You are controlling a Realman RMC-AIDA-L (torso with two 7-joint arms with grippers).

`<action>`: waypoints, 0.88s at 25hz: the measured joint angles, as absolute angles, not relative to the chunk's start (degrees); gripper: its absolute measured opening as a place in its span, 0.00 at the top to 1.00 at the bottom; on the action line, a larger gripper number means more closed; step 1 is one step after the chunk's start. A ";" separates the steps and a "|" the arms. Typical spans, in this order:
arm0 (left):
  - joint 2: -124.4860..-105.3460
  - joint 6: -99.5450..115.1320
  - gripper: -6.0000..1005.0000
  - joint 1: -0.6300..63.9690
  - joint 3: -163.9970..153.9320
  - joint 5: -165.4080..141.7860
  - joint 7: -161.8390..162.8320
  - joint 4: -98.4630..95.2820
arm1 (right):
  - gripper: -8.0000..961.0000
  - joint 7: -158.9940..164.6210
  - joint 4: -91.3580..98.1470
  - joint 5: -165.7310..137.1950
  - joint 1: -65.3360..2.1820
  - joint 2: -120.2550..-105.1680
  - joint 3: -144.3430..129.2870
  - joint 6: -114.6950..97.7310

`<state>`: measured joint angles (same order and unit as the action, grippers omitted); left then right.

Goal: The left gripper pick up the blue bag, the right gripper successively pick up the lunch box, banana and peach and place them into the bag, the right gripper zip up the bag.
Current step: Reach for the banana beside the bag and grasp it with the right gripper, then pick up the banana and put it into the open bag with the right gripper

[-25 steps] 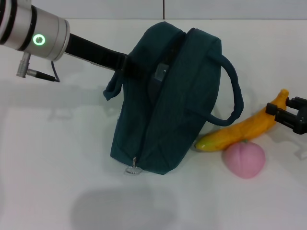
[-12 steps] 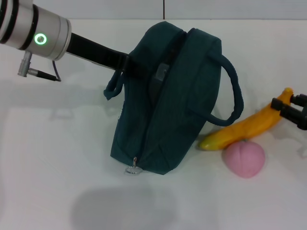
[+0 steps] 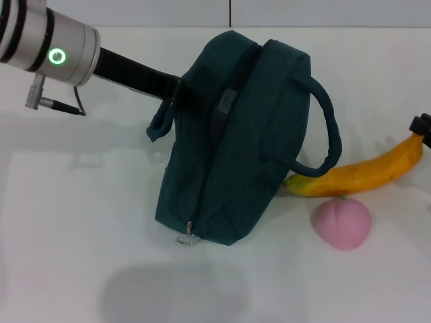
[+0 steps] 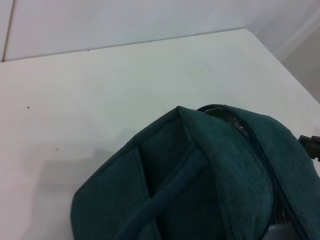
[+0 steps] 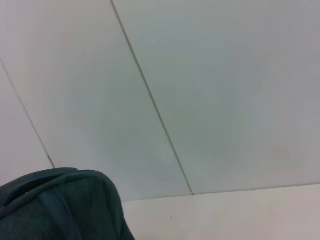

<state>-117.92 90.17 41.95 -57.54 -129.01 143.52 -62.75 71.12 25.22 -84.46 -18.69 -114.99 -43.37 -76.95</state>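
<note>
The blue bag (image 3: 242,148) stands tilted in the middle of the table, its lower end with the silver zipper pull (image 3: 186,237) resting on the surface. My left gripper (image 3: 202,101) reaches in from the left and is shut on the bag's top by the handle; its fingers are mostly buried in fabric. The bag (image 4: 200,185) fills the lower part of the left wrist view, a slit of foil lining showing. The banana (image 3: 360,173) lies right of the bag, and its far end is raised at my right gripper (image 3: 423,125), which is closing on it at the picture's right edge. The peach (image 3: 341,224) sits just in front of the banana. The lunch box is out of view.
The white table (image 3: 81,222) runs to a pale panelled wall behind. The bag's free handle (image 3: 326,128) loops out toward the banana. The right wrist view shows the wall and a corner of the bag (image 5: 55,205).
My right gripper has drawn off to the right, nearly out of the head view, pulling the banana right with it. The bag, the peach and the left arm have stayed put.
</note>
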 joint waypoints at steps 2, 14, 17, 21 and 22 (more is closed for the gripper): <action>-117.97 90.17 0.95 42.06 -57.58 -129.01 143.52 -62.75 | 0.75 71.38 25.01 -84.51 -18.66 -114.98 -43.19 -76.81; -118.04 90.17 0.95 41.78 -57.56 -129.02 143.53 -62.76 | 0.84 71.44 24.50 -83.81 -18.55 -114.96 -43.01 -77.09; -118.09 90.17 0.95 41.74 -57.56 -129.02 143.53 -62.76 | 0.84 71.43 24.51 -82.14 -18.54 -114.96 -42.92 -77.88; -118.11 90.17 0.95 41.65 -57.57 -129.02 143.53 -62.76 | 0.84 71.35 24.79 -80.01 -18.16 -114.96 -41.96 -80.18; -118.12 90.17 0.95 41.65 -57.57 -129.02 143.53 -62.75 | 0.84 71.33 24.90 -79.79 -18.07 -114.95 -41.37 -80.98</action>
<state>-118.12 90.17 41.65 -57.57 -129.02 143.53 -62.75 71.33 24.90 -79.79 -18.07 -114.95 -41.37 -80.98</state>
